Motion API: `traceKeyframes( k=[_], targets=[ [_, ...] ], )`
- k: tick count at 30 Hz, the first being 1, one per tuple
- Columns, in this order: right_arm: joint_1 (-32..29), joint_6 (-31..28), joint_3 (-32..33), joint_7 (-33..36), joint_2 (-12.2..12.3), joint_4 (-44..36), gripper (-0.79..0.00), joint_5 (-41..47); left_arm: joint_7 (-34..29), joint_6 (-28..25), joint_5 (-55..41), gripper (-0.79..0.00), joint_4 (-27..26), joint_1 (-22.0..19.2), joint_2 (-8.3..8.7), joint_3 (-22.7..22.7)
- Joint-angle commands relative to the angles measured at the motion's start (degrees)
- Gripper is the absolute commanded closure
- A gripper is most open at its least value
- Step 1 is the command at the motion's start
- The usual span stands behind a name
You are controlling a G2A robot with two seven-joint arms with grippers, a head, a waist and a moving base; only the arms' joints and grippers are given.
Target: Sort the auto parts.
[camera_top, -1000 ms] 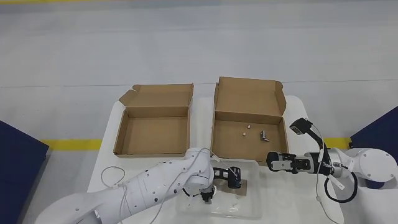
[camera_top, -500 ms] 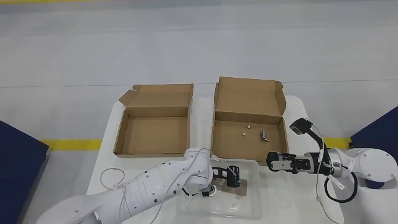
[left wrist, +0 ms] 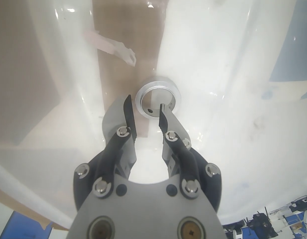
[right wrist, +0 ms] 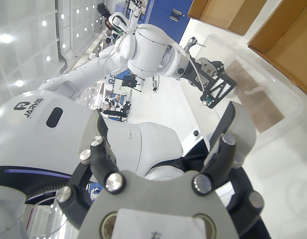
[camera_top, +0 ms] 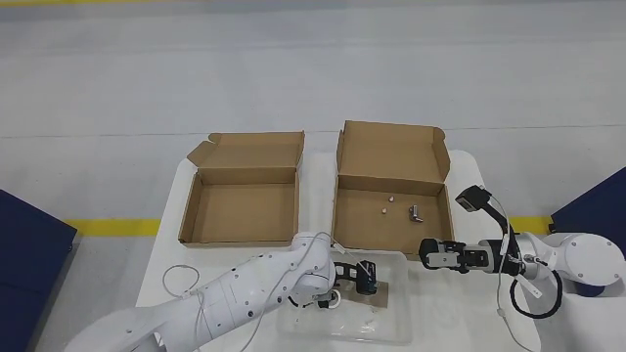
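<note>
A silver metal ring (left wrist: 157,95) lies in the clear plastic tray (camera_top: 391,330) at the table's front. My left gripper (left wrist: 146,101) is down in the tray, partly closed, with one finger inside the ring and the other outside its rim. A whitish plastic clip (left wrist: 113,48) lies just beyond the ring. From above, the left gripper (camera_top: 333,300) is a little left of the tray's middle. My right gripper (right wrist: 165,111) is open and holds nothing; it hovers right of the tray (camera_top: 427,254), below the right box's front corner.
Two open cardboard boxes stand behind the tray. The left box (camera_top: 240,213) looks bare; the right box (camera_top: 372,225) holds a small metal bracket (camera_top: 417,213) and two tiny pale parts (camera_top: 388,199). A brown card (camera_top: 380,296) lies under the tray.
The left arm has shifted slightly, bringing its gripper a little farther back in the tray. The right arm has not moved.
</note>
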Motion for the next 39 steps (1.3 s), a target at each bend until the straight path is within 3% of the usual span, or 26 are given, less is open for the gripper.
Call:
traceKeyframes(
  k=[1,25,28,32,39],
  targets=[
    [0.00,0.00,0.00,0.00,0.00,0.00,-0.785,0.00,0.04,-0.22,-0.03,-0.179,0.48,0.00,-0.27,0.05],
    [0.00,0.00,0.00,0.00,0.00,0.00,-0.785,0.00,-0.69,-1.09,1.03,-0.148,4.00,0.24,-2.68,-0.29],
    [0.00,0.00,0.00,0.00,0.00,0.00,-0.785,0.00,-0.75,-1.14,1.18,-0.123,4.42,0.33,-2.88,-0.35],
    [0.00,0.00,0.00,0.00,0.00,0.00,-0.785,0.00,-0.75,-0.82,1.50,0.000,4.87,0.41,-3.14,-0.55],
    [0.00,0.00,0.00,0.00,0.00,0.00,-0.785,0.00,-0.70,-0.43,2.15,0.000,5.46,0.65,-3.58,-0.83]
  ],
)
